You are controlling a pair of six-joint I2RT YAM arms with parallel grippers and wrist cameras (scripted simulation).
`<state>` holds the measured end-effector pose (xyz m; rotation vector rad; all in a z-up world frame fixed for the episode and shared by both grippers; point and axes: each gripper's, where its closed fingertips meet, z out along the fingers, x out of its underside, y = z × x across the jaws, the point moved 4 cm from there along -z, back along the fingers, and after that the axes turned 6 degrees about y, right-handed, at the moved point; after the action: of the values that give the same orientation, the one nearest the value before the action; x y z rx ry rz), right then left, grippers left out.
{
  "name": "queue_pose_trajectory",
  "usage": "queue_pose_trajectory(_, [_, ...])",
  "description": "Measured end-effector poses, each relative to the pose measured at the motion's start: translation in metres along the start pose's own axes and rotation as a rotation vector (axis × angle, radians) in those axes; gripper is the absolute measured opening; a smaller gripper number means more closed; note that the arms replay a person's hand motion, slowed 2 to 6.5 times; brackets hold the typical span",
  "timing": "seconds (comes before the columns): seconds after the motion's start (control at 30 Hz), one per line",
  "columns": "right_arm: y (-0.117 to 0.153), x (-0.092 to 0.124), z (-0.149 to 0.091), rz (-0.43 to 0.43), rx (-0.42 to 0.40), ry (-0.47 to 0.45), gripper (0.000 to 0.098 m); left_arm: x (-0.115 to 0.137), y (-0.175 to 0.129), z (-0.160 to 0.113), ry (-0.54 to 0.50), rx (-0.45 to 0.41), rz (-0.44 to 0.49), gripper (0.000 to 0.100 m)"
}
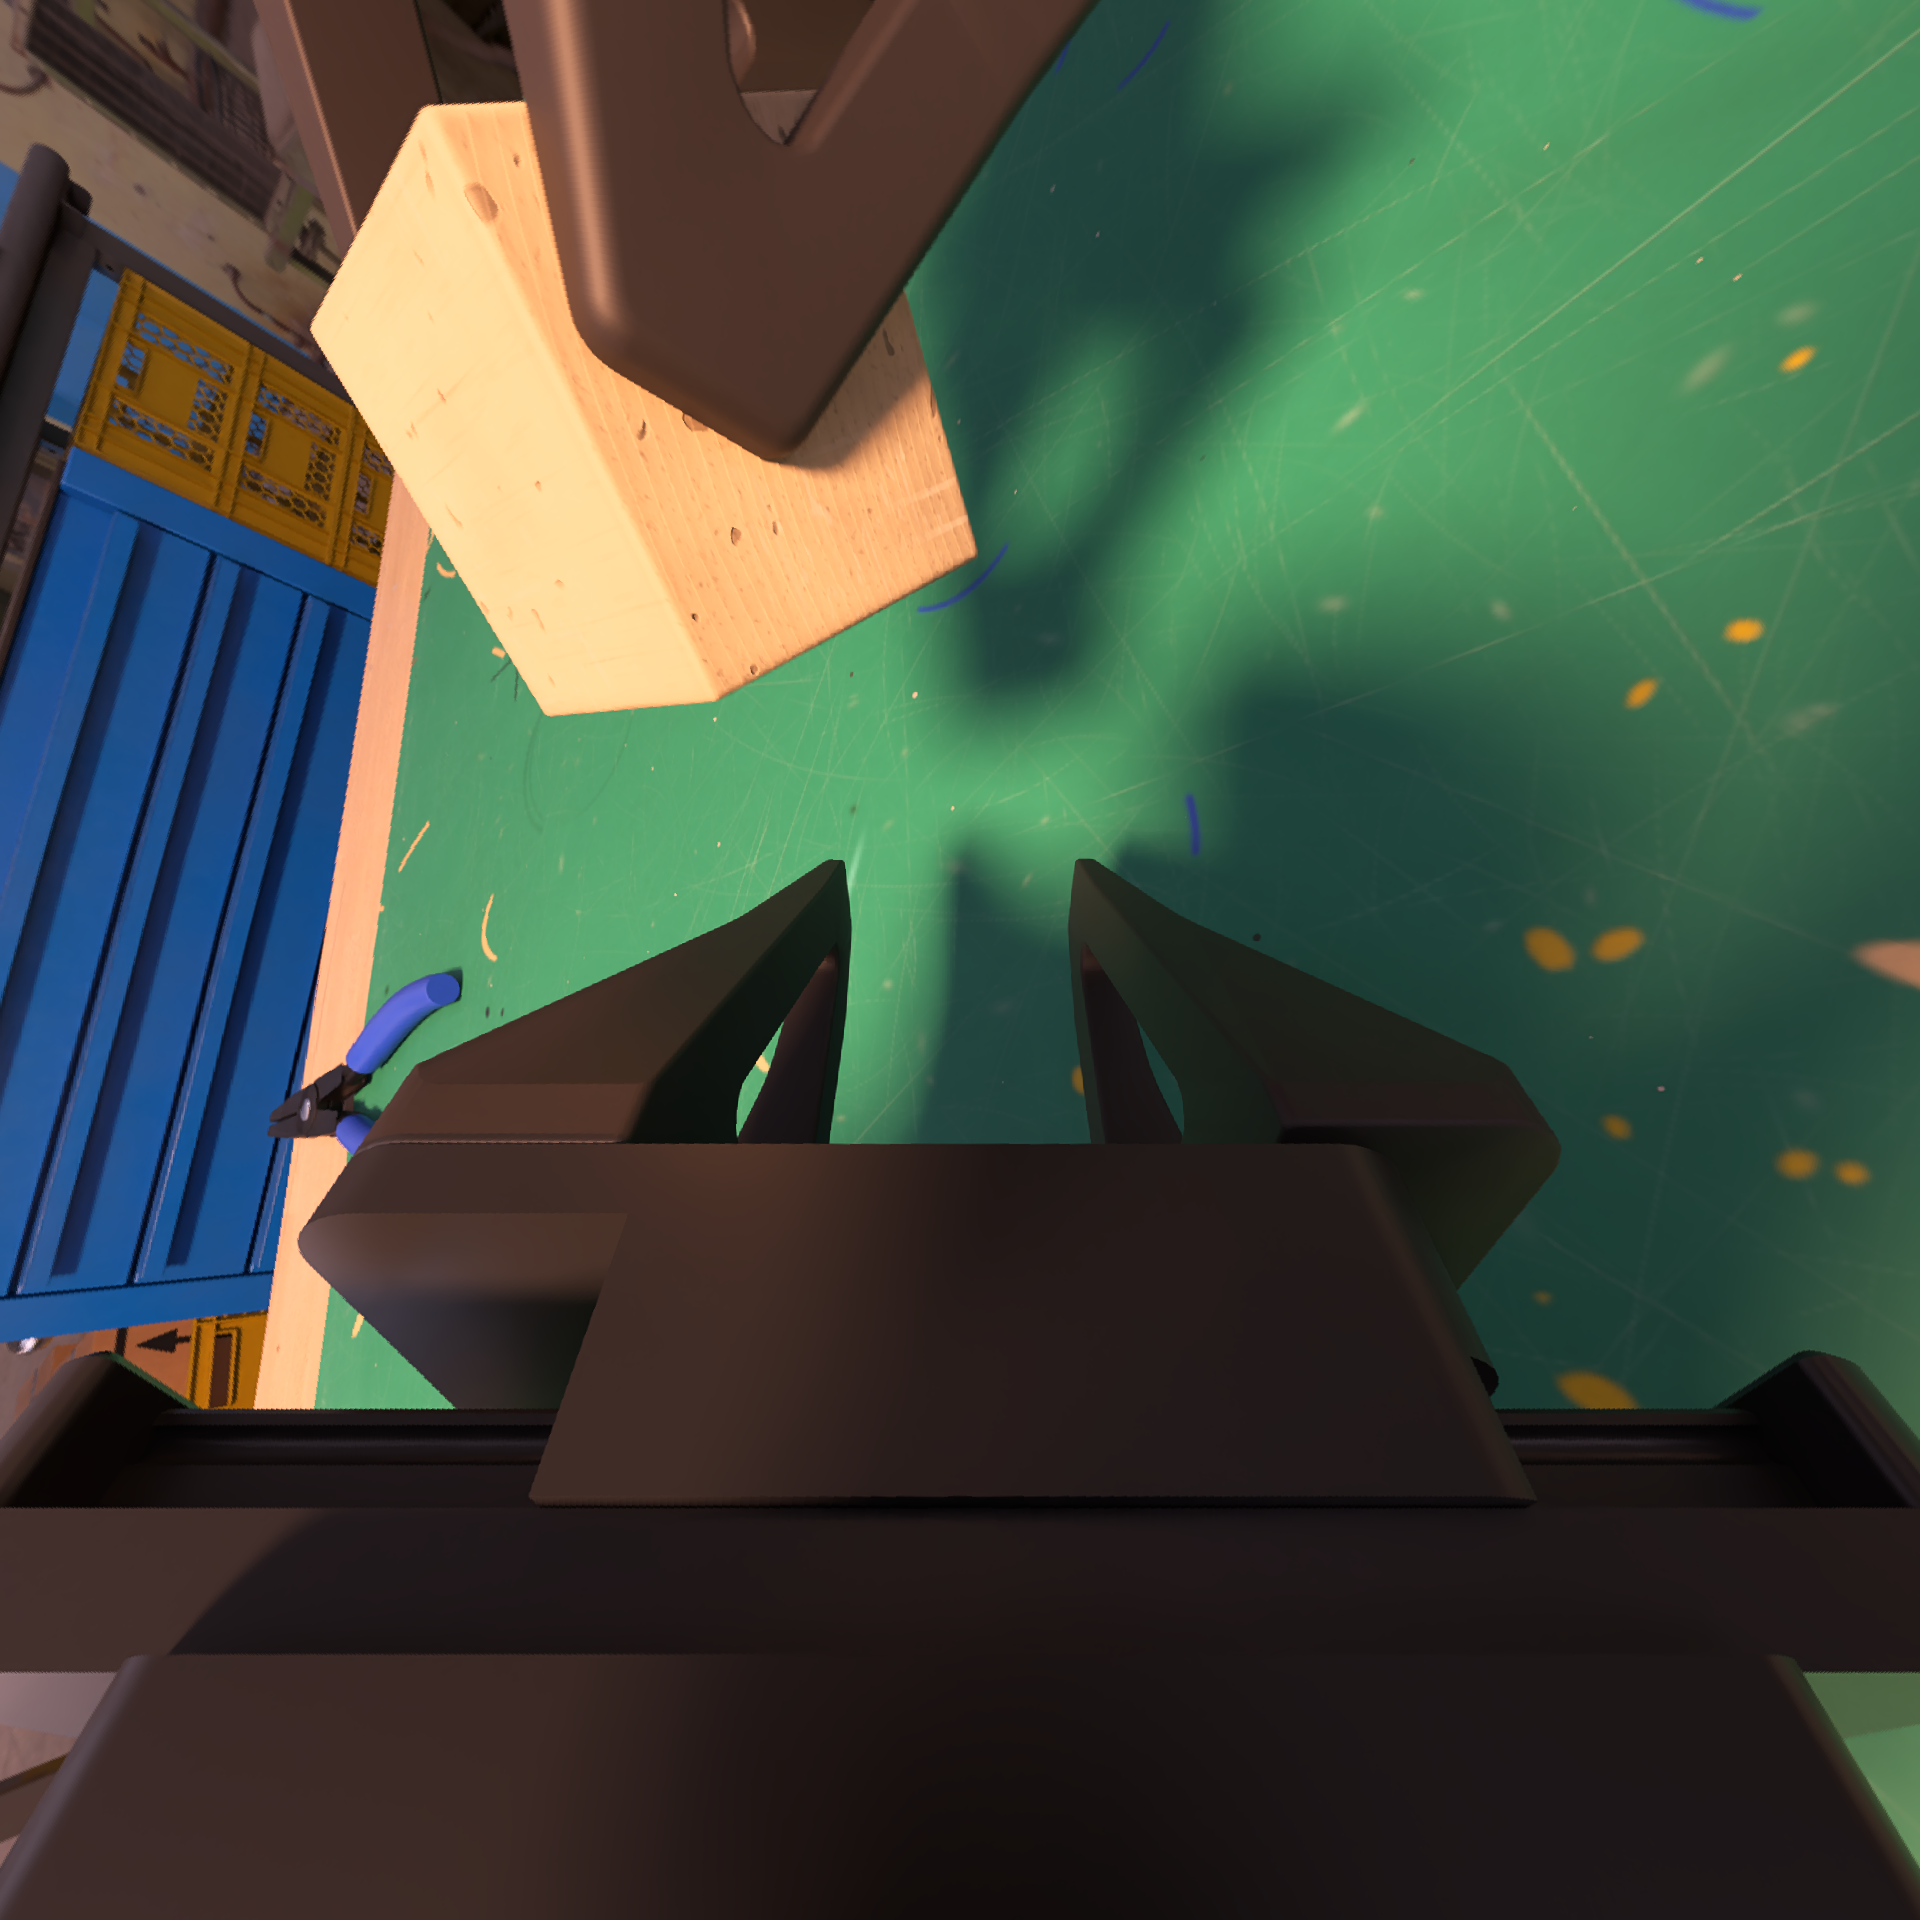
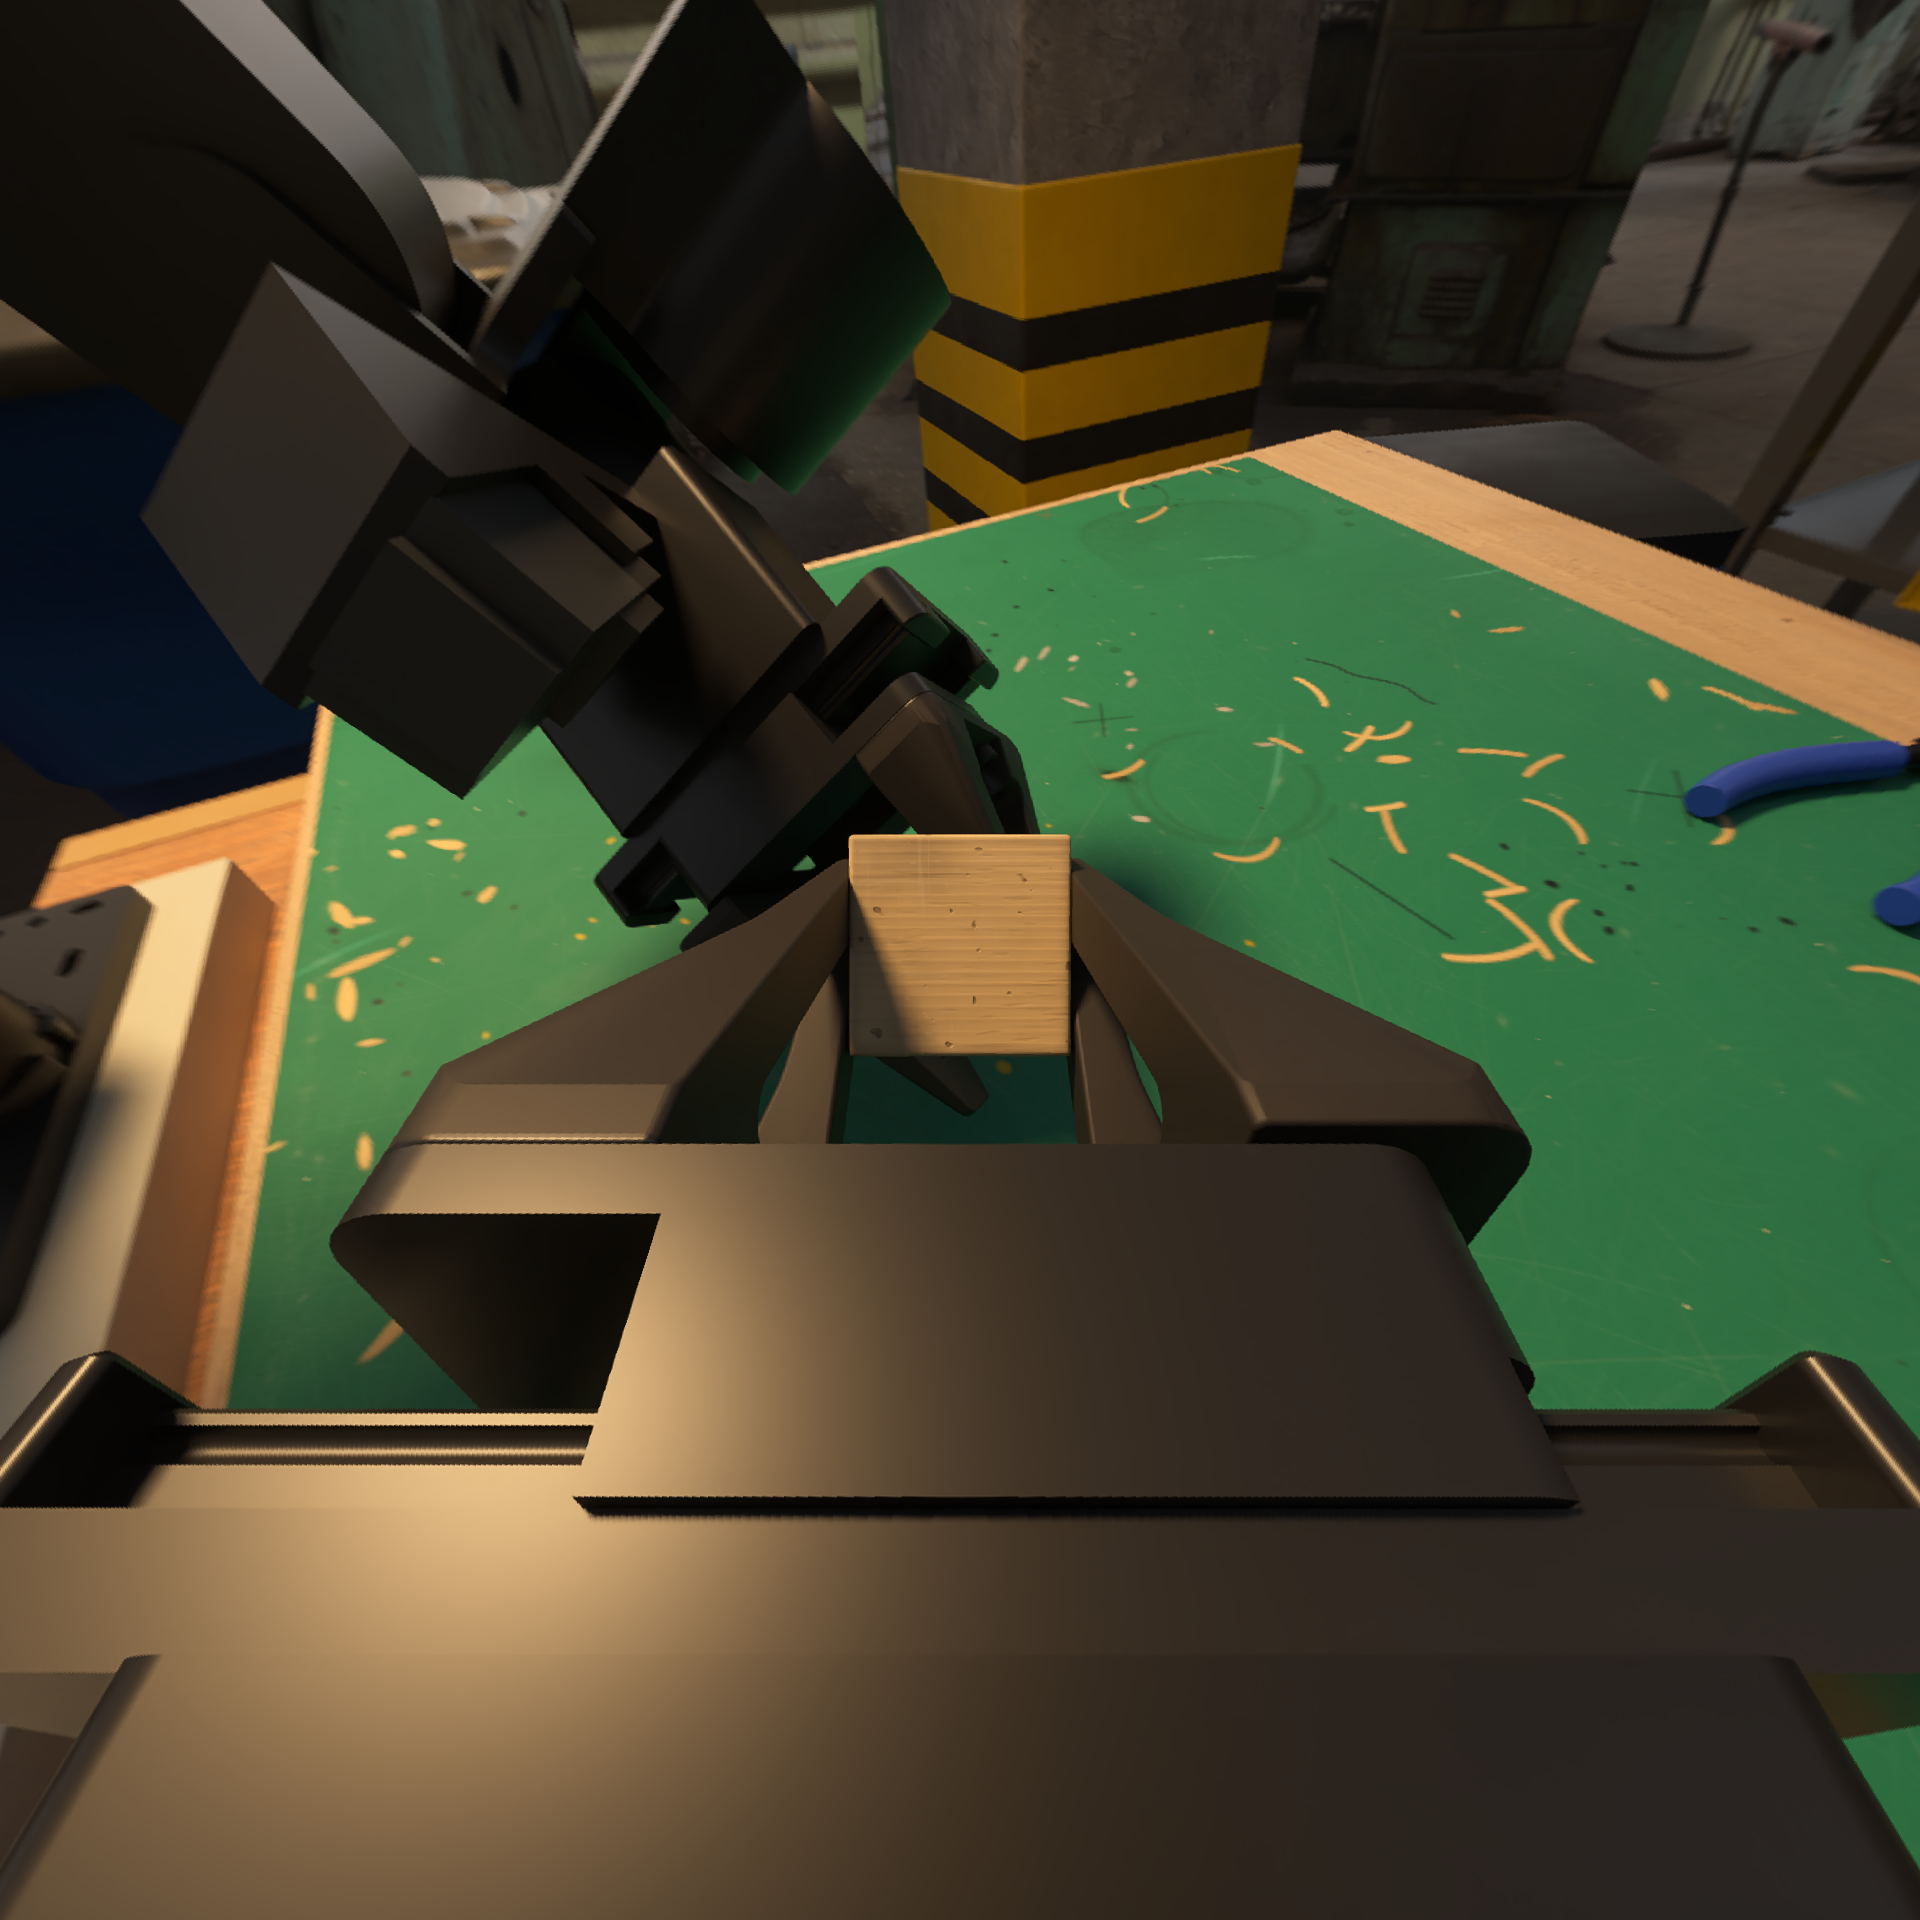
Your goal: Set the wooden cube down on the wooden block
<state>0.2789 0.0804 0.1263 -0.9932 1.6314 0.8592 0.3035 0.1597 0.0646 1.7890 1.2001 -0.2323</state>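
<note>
My right gripper [image 2: 958, 883] is shut on the wooden cube [image 2: 958, 945], a pale block with small dark pits, and holds it above the green mat [image 2: 1351, 1039]. In the left wrist view the cube [image 1: 582, 499] hangs in the air at upper left, and a right-gripper finger [image 1: 727, 260] covers part of it. My left gripper [image 1: 961, 883] is open and empty, pointing down at the mat [image 1: 1351, 623], below and to the right of the cube. A pale wooden corner [image 1: 1893, 961] at the right edge may be the wooden block; the rest is out of view.
Blue-handled pliers [image 1: 390, 1029] lie near the mat's left edge; they also show at the right of the right wrist view [image 2: 1797, 774]. The left arm [image 2: 499, 520] stands just behind the cube. A blue cabinet [image 1: 156, 883] and yellow crates [image 1: 239, 416] are beyond the table edge.
</note>
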Motion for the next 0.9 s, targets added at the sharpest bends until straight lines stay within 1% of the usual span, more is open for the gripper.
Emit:
queue_pose_trajectory(0.23, [0.002, 0.004, 0.004, -0.117, 0.095, 0.043, 0.0318, 0.005, 0.001, 0.003, 0.044, 0.000, -0.014, 0.036])
queue_pose_trajectory(0.37, [0.003, 0.003, 0.005, -0.152, 0.120, 0.047, 0.0318, 0.007, 0.001, 0.003, 0.054, -0.001, -0.025, 0.036])
queue_pose_trajectory(0.57, [0.003, 0.001, 0.003, -0.138, 0.115, 0.027, 0.0318, 0.009, 0.002, 0.004, 0.068, -0.008, -0.022, 0.036])
queue_pose_trajectory(0.9, [0.001, -0.013, -0.013, -0.098, 0.078, -0.100, 0.0318, 0.010, 0.001, 0.005, 0.079, -0.015, -0.018, 0.036])
